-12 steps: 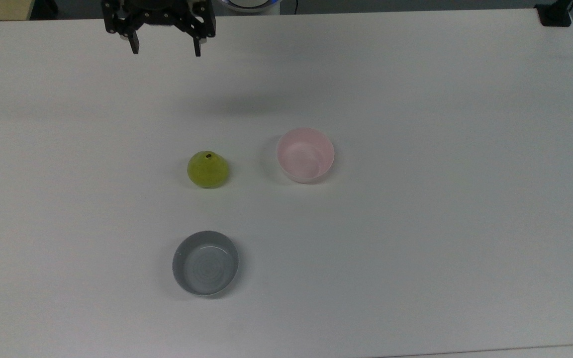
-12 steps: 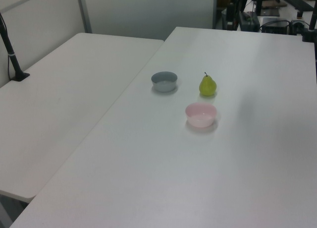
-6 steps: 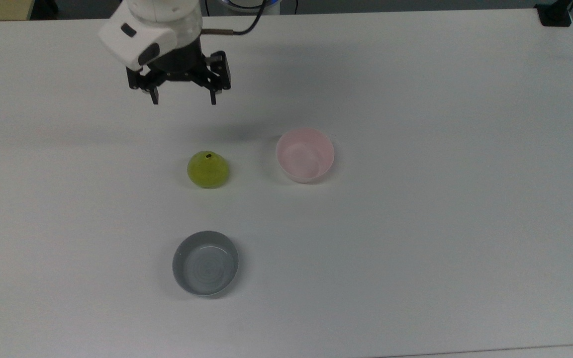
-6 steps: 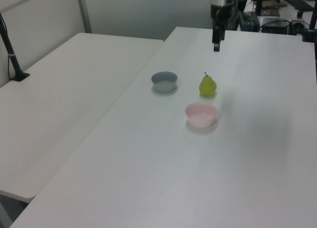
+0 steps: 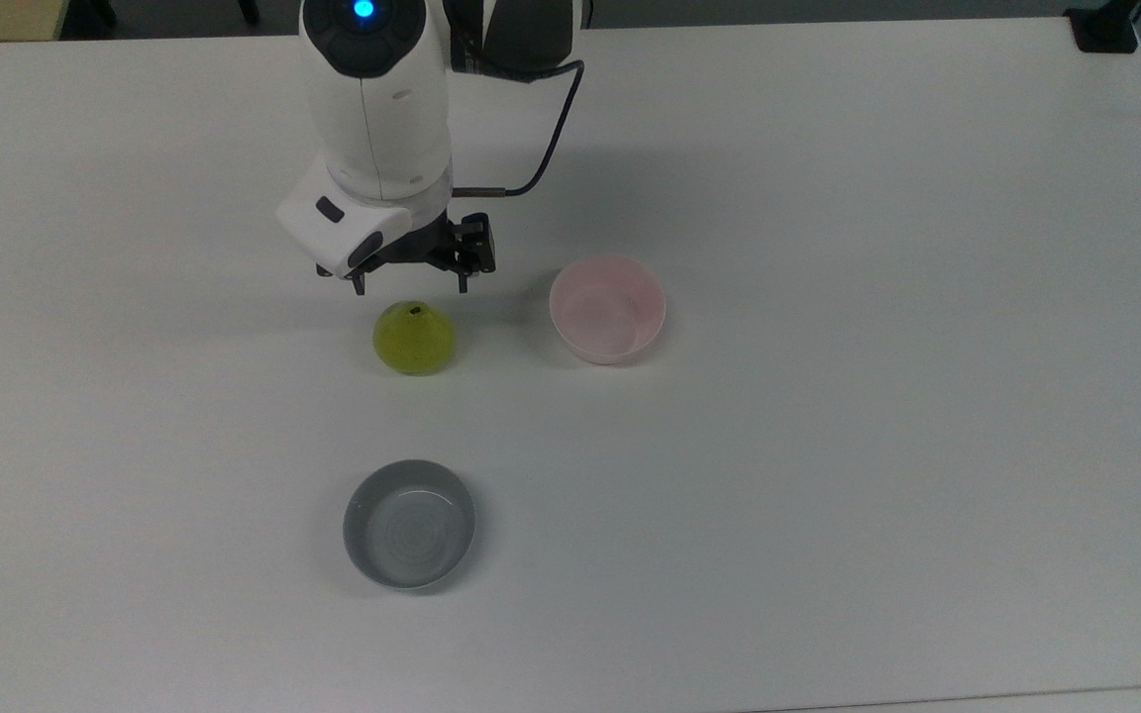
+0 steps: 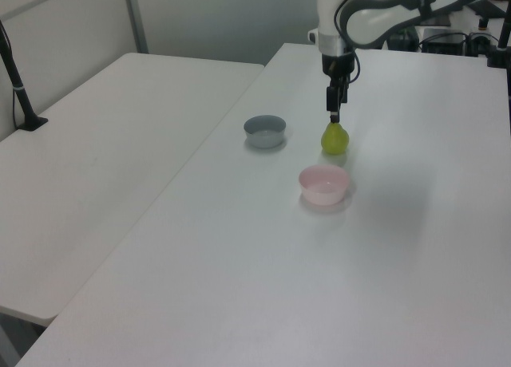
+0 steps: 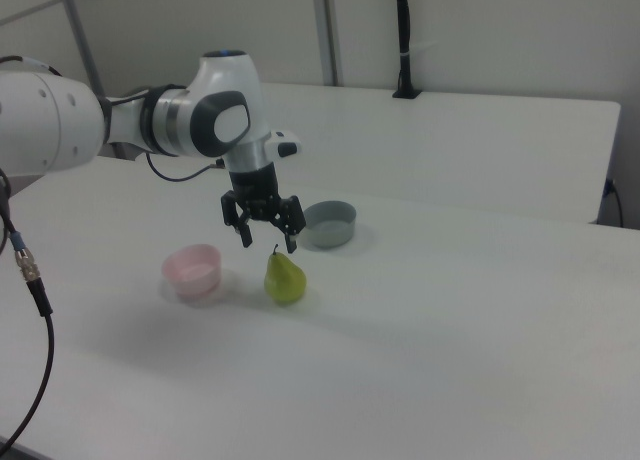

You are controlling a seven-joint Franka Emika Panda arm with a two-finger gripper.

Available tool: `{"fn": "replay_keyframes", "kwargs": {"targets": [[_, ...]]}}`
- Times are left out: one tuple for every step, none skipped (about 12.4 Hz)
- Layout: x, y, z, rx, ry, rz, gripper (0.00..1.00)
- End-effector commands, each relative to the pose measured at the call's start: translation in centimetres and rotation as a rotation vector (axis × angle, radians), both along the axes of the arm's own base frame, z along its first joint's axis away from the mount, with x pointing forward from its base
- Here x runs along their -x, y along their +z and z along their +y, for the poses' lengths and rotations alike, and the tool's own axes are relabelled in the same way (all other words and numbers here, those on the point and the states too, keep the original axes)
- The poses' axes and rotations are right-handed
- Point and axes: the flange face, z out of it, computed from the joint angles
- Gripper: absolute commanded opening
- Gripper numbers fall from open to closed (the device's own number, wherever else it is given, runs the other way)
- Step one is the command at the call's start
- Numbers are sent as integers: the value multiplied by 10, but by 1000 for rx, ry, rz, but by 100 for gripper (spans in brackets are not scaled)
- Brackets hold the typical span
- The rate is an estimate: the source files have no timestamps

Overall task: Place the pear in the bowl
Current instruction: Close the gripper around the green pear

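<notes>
Pear upright on counter, beside pink bowl, grey bowl about as near. End effector above pear, fingers spread wide, empty. Judged light, rigid, smooth skin likely slippery. Best hold: across broad lower body, not tapered neck or thin stem.

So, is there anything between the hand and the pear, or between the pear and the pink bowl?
Nothing visible. The open hand hangs just above the pear, and bare table separates the pear from the pink bowl. The grey bowl sits off to the side.
</notes>
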Motion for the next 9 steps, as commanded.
{"fn": "replay_keyframes", "kwargs": {"targets": [[-8,-35,-2,22,-7,-1,100],[-8,-46,-1,22,-4,4,100],[-8,-54,-1,21,-2,-11,100],[-8,-61,-2,20,-2,-14,100],[-9,-66,-4,22,-4,-9,100],[-9,-72,-6,25,-5,-2,100],[-9,-74,-8,38,2,-1,100],[-7,-79,-7,48,10,8,99],[-6,-81,-8,50,12,9,94]]}}
